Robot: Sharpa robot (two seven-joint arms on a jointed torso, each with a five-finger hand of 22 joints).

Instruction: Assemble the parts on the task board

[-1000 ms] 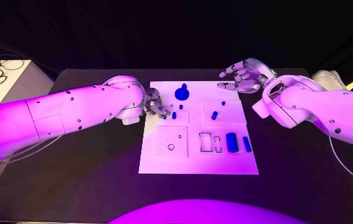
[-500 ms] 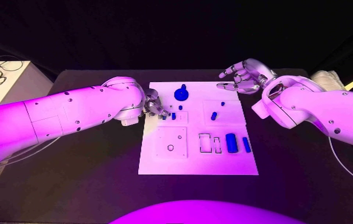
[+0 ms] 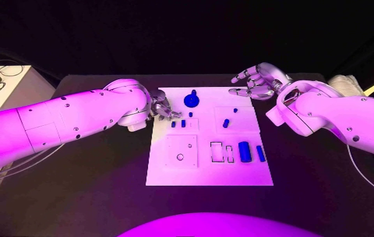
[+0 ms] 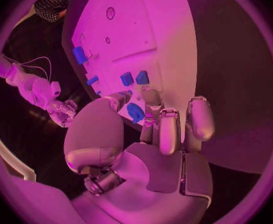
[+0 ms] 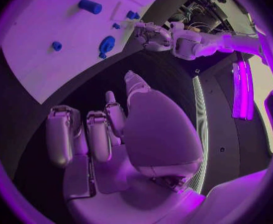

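The white task board [image 3: 204, 172] lies mid-table. My left hand [image 3: 162, 110] hovers at its left edge with its fingers apart and holds nothing. Just off its fingertips [image 4: 151, 97], two small blue parts [image 3: 173, 123] [image 3: 183, 123] sit side by side on the board, also seen as the blue parts [image 4: 126, 78]. A third small part [image 3: 190, 114] lies beside them. A larger round blue part [image 3: 192, 100] stands near the far edge. My right hand [image 3: 255, 83] floats open above the board's far right corner, its fingers [image 5: 99, 134] spread.
Another blue part [image 3: 226, 123] and a small peg [image 3: 234, 109] sit right of centre. A blue cylinder [image 3: 245, 151] and a thinner blue bar [image 3: 261, 153] lie at the near right beside two empty slots [image 3: 217, 151]. A square recess with a round hole [image 3: 180, 156] is at the near left.
My left hand has moved a little toward the far edge of the board, uncovering a small blue part beside the one that was there. The right hand has stayed put.
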